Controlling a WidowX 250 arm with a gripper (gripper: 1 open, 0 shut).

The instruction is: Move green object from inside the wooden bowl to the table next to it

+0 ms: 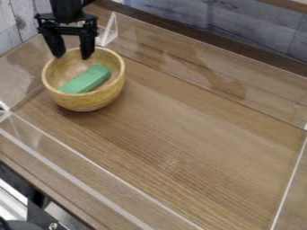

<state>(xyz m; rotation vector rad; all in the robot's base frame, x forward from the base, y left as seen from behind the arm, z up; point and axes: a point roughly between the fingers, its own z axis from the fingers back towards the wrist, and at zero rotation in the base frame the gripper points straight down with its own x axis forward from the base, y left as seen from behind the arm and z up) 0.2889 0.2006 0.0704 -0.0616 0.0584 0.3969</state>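
The wooden bowl (pixel 84 85) stands on the table (pixel 192 135) at the far left. A flat bright-green object (pixel 86 81) lies tilted inside it, leaning against the bowl's inner wall. My gripper (pixel 70 51) hangs just above the bowl's far rim, black fingers (pixel 54 47) pointing down and spread wide. It is open with nothing between its fingers and is not touching the green object.
A clear acrylic wall (pixel 144 205) runs around the table edges, close behind the bowl and along the front. Brown wood-grain surface stretches to the right of the bowl. A grey-white wood-patterned wall rises behind.
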